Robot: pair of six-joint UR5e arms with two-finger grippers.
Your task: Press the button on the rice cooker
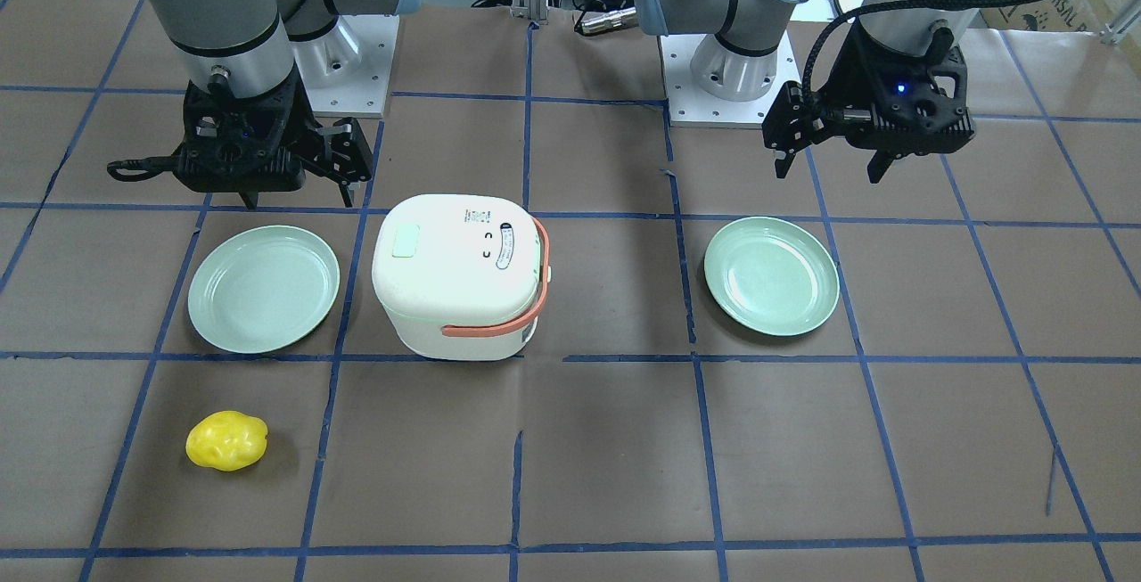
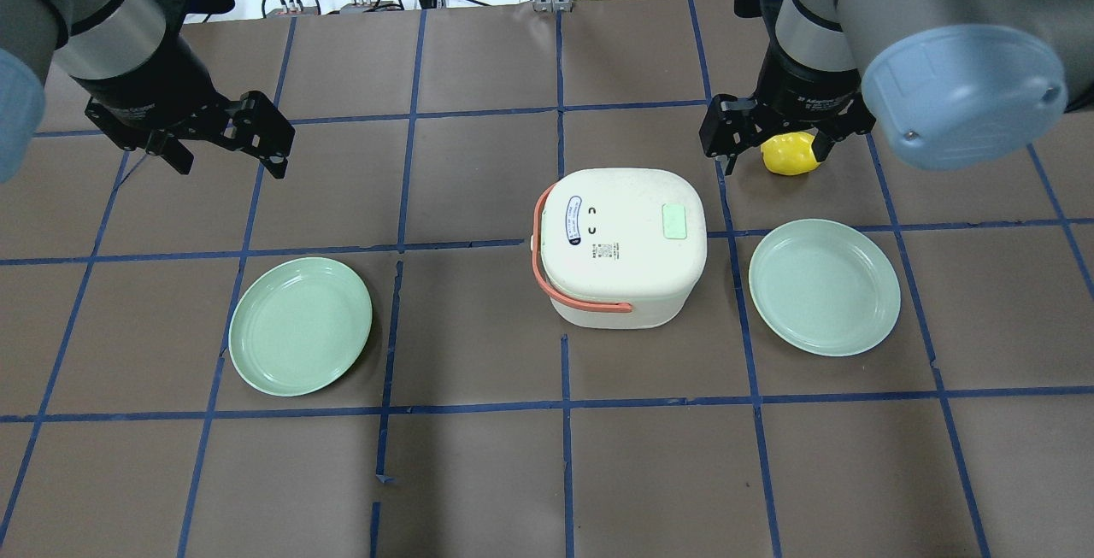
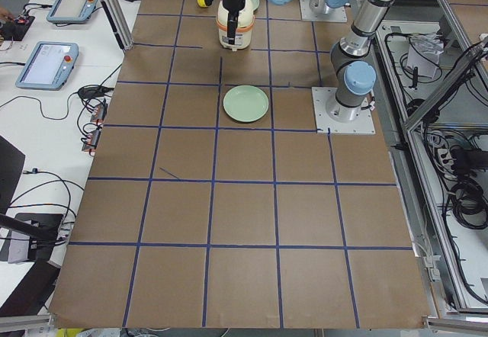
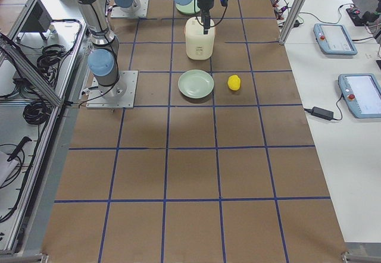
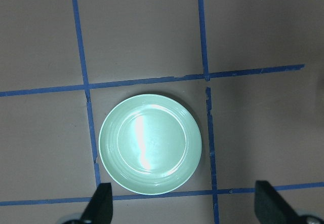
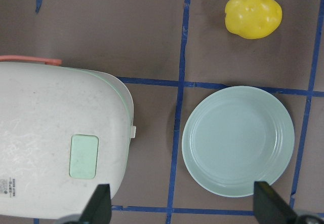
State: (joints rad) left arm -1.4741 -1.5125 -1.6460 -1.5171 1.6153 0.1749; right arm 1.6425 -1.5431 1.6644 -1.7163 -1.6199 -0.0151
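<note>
The white rice cooker (image 1: 455, 283) stands mid-table with its lid closed and its orange handle folded down. It also shows in the overhead view (image 2: 628, 250). A pale green button (image 2: 675, 221) sits on the lid and shows in the right wrist view (image 6: 83, 156). My right gripper (image 2: 773, 156) is open and empty. It hangs high over the gap between the cooker (image 6: 55, 133) and a plate. My left gripper (image 2: 231, 167) is open and empty, high above the other plate (image 5: 150, 143).
Two pale green plates lie either side of the cooker, one on my left (image 2: 301, 325) and one on my right (image 2: 825, 286). A yellow lemon-like object (image 1: 226, 440) lies beyond the right plate. Blue tape lines grid the brown table.
</note>
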